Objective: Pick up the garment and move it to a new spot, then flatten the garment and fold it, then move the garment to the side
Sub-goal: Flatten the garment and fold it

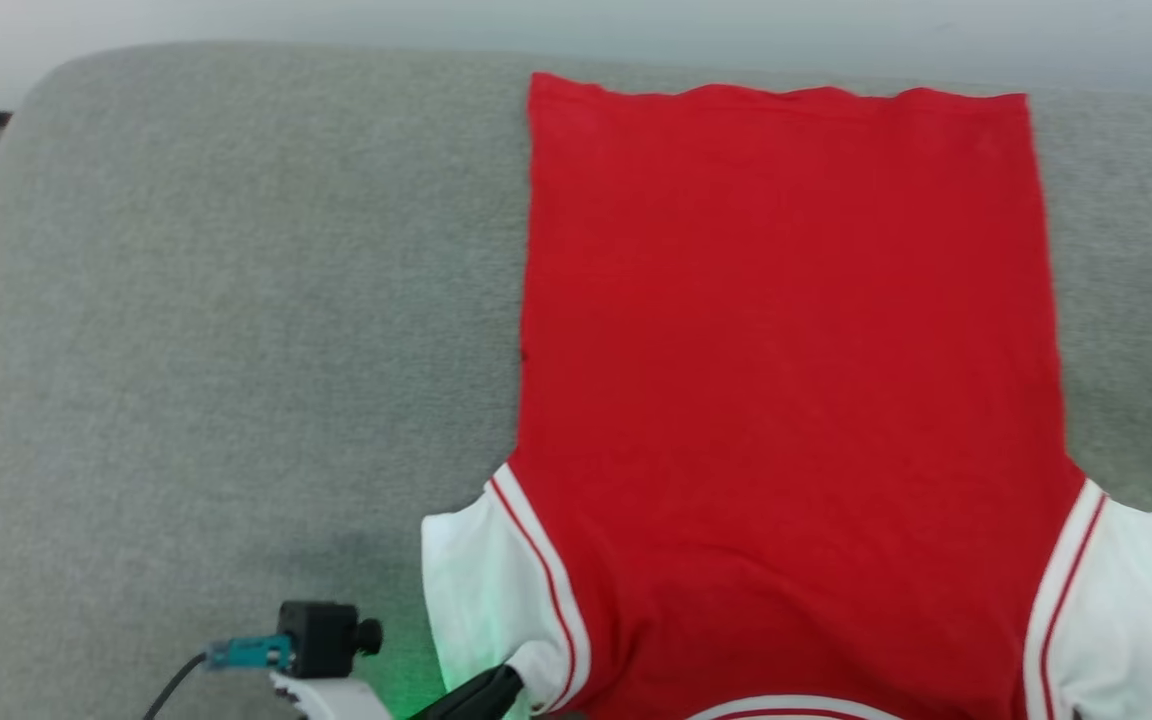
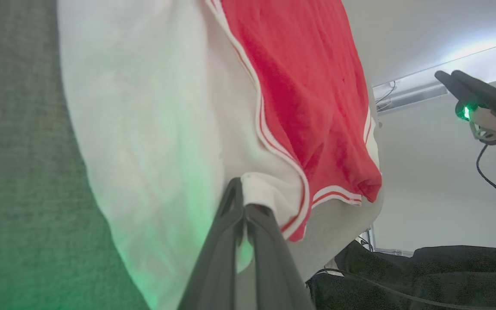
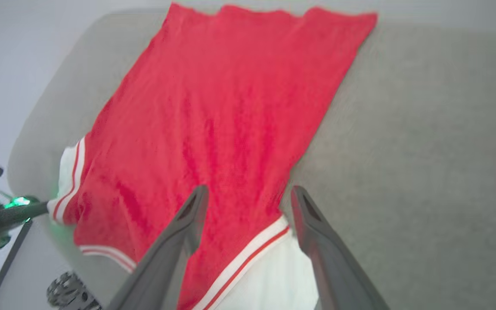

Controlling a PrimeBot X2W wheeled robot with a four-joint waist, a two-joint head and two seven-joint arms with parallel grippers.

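The garment (image 1: 786,330), a red jersey with white side panels and striped trim, lies spread flat on a grey padded surface (image 1: 236,300), hem at the far edge. My left gripper (image 1: 506,685) is shut on the near-left white corner, which the left wrist view shows pinched between the closed fingers (image 2: 243,202). My right gripper (image 3: 248,200) is open above the garment's (image 3: 213,107) near-right white panel, with nothing between its fingers. It also hangs in the air at the upper right of the left wrist view (image 2: 450,79), apart from the cloth (image 2: 299,86).
The grey surface stretches bare to the garment's left, with a rounded far-left corner (image 1: 66,80). Its near edge drops off by the left gripper (image 3: 28,209). A black cloth (image 2: 446,271) and cables lie below that edge.
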